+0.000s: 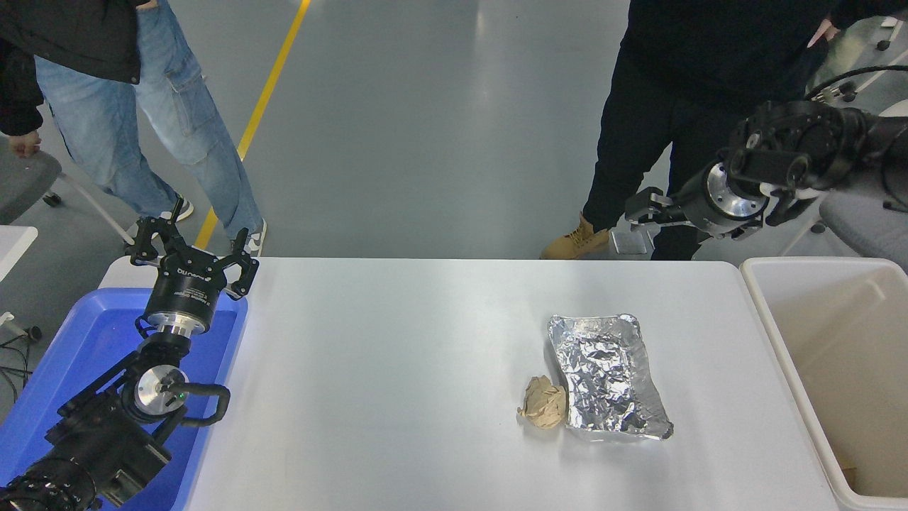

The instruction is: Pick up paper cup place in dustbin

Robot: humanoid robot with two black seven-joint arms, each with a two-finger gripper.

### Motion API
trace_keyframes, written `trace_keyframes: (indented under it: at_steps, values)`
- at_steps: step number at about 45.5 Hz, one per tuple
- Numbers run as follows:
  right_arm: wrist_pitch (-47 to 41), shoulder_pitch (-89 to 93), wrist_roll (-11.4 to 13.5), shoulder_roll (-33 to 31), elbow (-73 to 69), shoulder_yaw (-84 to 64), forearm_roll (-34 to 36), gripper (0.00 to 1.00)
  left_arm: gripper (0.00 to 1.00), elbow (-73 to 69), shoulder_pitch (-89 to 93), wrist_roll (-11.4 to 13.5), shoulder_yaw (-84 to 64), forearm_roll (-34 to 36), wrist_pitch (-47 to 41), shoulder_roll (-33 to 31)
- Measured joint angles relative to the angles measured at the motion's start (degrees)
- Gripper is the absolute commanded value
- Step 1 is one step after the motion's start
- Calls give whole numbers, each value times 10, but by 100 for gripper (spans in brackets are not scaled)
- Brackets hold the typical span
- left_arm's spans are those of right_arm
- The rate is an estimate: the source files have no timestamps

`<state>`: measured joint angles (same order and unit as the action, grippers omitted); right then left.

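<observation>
Head view, left to right: a blue tray [50, 369] sits at the table's near-left corner, and the left gripper [190, 241] is parked above its far end, fingers spread wide and holding nothing. On the white table [390, 369], right of centre, a crumpled brown paper ball [543, 411] lies touching the near-left side of a rectangular foil tray [608, 376]. Beyond the table's far edge two people stand, one in jeans [163, 121] at the far left, one in black trousers [638, 156] further right. The right gripper [640, 211] hangs in the air past the far-right corner, pointing left; whether its claw is wide or narrow cannot be told against the dark clothing, and no cup shows in it. At the right edge stands the dustbin [777, 333]. No paper cup is visible on the table; only a small scrap shows in the bin's near corner, the floor otherwise largely hidden. My reading is that the cup is already binned, and the arm need only return to rest.
</observation>
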<state>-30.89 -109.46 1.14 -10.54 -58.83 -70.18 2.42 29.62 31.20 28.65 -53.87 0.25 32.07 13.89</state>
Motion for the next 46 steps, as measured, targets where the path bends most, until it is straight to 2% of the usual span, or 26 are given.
trace_keyframes:
  at_steps: [26,46]
  values:
    - [-71,-166,0,4,-183,21,5,100,98,0,-1,1,-1,0,0,0]
    - [-107,-225,0,0,-227,31,8,100,98,0,-1,1,-1,0,0,0]
